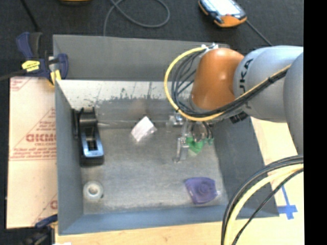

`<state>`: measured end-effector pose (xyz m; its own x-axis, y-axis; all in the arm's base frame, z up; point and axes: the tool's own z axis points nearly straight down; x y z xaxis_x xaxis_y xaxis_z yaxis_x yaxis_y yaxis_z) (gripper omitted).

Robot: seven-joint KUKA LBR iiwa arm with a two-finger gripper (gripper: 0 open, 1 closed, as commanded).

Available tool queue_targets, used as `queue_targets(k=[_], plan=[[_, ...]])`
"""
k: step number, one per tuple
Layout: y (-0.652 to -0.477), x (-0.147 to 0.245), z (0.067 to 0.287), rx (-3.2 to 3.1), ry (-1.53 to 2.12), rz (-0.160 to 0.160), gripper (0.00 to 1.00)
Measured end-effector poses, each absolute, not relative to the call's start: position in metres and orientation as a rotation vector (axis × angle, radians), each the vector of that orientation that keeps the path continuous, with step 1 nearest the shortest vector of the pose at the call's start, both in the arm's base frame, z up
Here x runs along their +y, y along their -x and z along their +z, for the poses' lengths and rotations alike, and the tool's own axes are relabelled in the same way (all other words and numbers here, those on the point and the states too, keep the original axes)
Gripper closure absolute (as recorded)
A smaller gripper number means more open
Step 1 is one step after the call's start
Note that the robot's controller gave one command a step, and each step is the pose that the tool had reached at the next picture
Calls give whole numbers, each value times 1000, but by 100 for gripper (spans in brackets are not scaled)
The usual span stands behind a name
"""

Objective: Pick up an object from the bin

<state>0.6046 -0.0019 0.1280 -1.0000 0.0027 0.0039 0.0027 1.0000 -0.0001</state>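
Observation:
My gripper (183, 148) hangs below the arm's orange cover, low over the right half of the bin floor. A small green thing (196, 146) lies right against its right side; whether it is gripped is hidden. A white block (142, 129) lies to the left of the gripper, near the bin's middle. A purple, rounded flat thing (201, 190) rests in front of the gripper near the front right corner.
A black and blue tape dispenser (89, 137) stands along the left wall. A small clear tape roll (94, 190) lies at the front left. The arm and its cables cover the bin's right back part.

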Motion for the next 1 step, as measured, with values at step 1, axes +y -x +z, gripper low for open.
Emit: queue_targets(k=[1], plan=[[-605,-2,133,-3143,4,0,0]])
